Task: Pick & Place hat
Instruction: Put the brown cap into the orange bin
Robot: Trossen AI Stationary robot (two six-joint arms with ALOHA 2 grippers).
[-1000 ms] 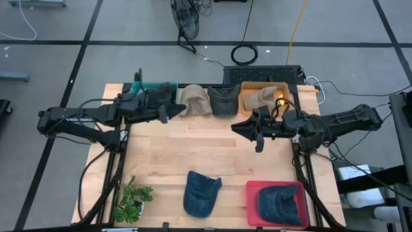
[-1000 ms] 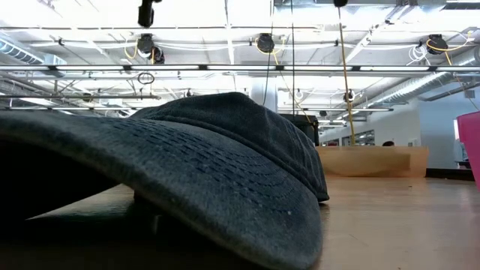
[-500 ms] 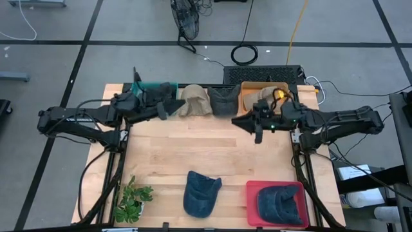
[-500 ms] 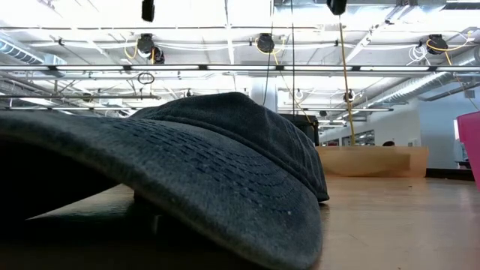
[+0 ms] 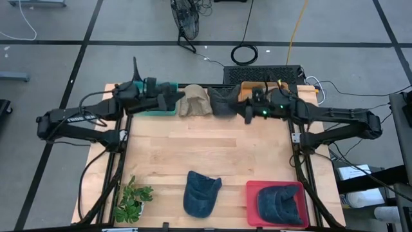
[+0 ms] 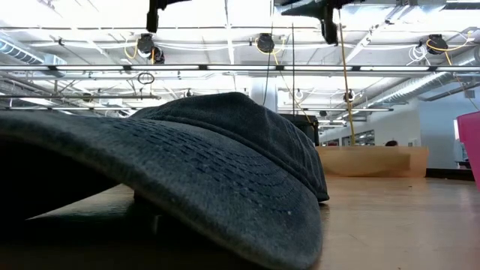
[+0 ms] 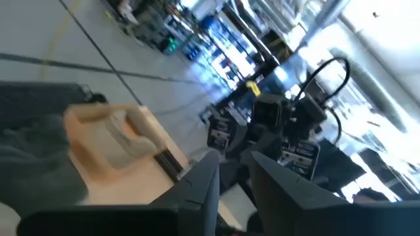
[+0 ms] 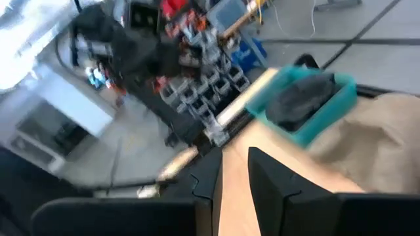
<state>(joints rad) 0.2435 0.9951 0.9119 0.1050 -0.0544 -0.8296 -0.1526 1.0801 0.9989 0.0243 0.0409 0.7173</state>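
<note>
Hat on table: a dark blue hat (image 5: 201,193) lay loose on the near middle of the wooden table (image 5: 212,151), just left of the red bin; in the low view its brim filled most of the picture.
Hat in red bin: a second dark hat (image 5: 278,203) sat inside the red bin (image 5: 252,193) at the near right corner. Judged as placed.
Far row: a dark hat in a teal bin (image 5: 154,108), a tan hat (image 5: 195,102), a dark grey hat (image 5: 223,101) and a tan hat in an orange bin (image 5: 246,87) lined the far edge.
Left gripper: the left gripper (image 5: 164,101) hung over the teal bin at far left; fingers close together, nothing between them in its wrist view.
Right gripper: the right gripper (image 5: 248,114) hung near the orange bin at far right; fingers nearly together, empty.
Progress: judged part done. Three hats binned, three loose on the table, neither gripper carrying anything.
Surface: pale wood planks, a small green plant (image 5: 132,198) at the near left corner.
Room: grey floor with dark tape lines, a coiled black cable (image 5: 244,54) beyond the table; ceiling lights and pipework in the low view.
</note>
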